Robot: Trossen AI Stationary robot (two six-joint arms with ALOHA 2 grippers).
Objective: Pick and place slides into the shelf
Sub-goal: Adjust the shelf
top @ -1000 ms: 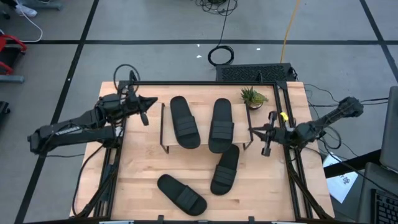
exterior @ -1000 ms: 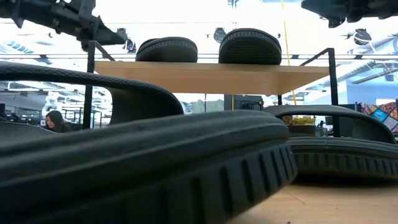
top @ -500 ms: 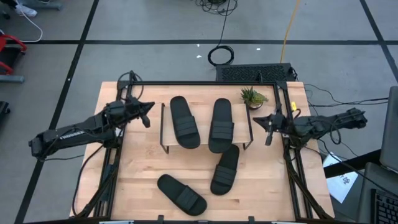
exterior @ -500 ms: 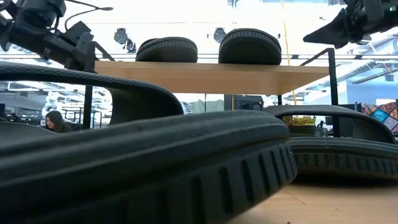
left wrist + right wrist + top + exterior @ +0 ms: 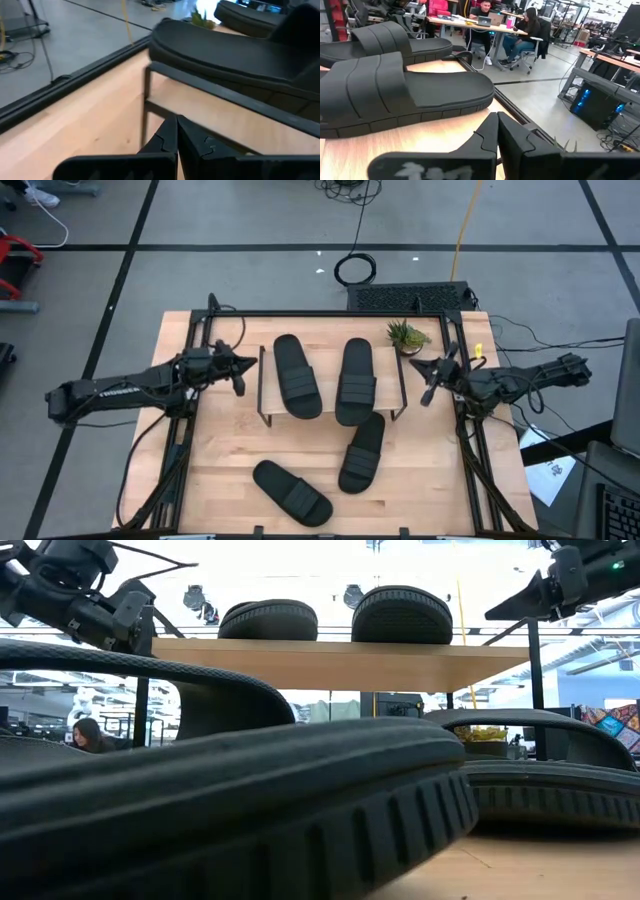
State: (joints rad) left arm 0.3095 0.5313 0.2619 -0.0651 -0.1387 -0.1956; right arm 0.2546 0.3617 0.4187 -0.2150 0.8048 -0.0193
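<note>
Two black slides [image 5: 297,376] [image 5: 356,380] lie sole-down, side by side, on the top of the low wooden shelf [image 5: 330,416]. The low view shows them as two dark humps [image 5: 268,618] [image 5: 401,613] on the plank [image 5: 340,662]. Two more slides [image 5: 363,452] [image 5: 292,491] lie on the table nearer the front edge. My left gripper [image 5: 240,370] hovers shut just off the shelf's left end, close to its black leg [image 5: 145,100]. My right gripper [image 5: 424,380] hovers shut off the shelf's right end, facing the slides on the shelf [image 5: 395,95]. Neither holds anything.
A small potted plant [image 5: 405,335] stands at the far right of the table, close to my right gripper. A black frame [image 5: 330,314] runs round the table. Bare wood lies left of the shelf and at the near left. People sit at desks [image 5: 515,35] in the room beyond.
My left gripper has sunk and come slightly toward the near edge, ending beside the shelf's left end. My right arm has swung and its gripper has shifted toward the far edge, tipping from a downward slant to nearly level. Both stayed shut. The slides have not moved.
</note>
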